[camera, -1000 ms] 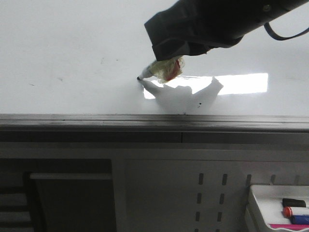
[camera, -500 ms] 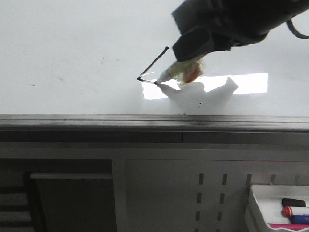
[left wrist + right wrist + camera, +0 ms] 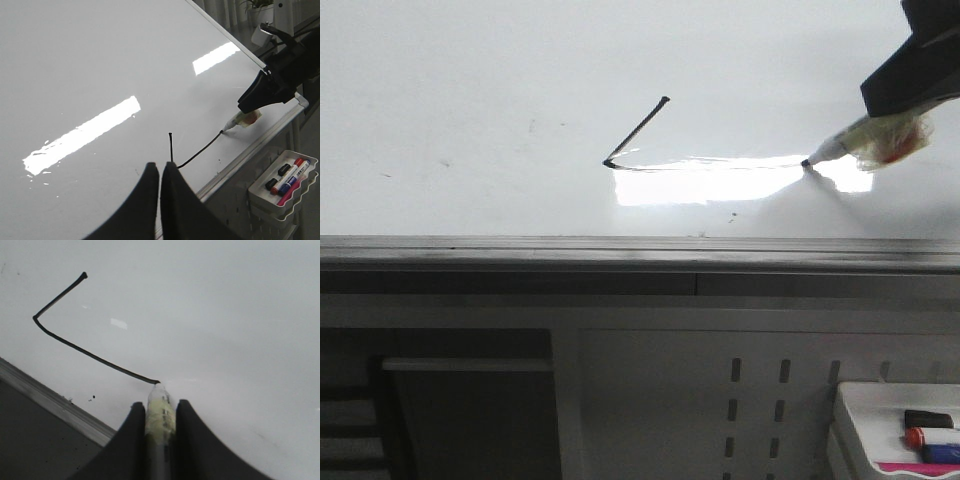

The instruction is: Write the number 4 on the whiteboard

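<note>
Your left gripper [image 3: 160,172] hangs closed above the whiteboard [image 3: 100,65]; the right gripper's marker [image 3: 235,122] touches the stroke [image 3: 192,155].

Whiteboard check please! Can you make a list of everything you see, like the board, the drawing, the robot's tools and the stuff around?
Surface: large glossy white whiteboard, faint smudges, bright glare strip.
Job's things: thin black marker strokes of the number 4, only angled line and long horizontal so far; white taped marker pen, tip on the board.
Clutter: small dark specks near the rail.
Grippers: right tool shut on the pen; left tool shut, holding nothing.
Cables: dark cable loop above the right arm.
Surroundings: grey metal edge rail; white tray of coloured markers.
</note>
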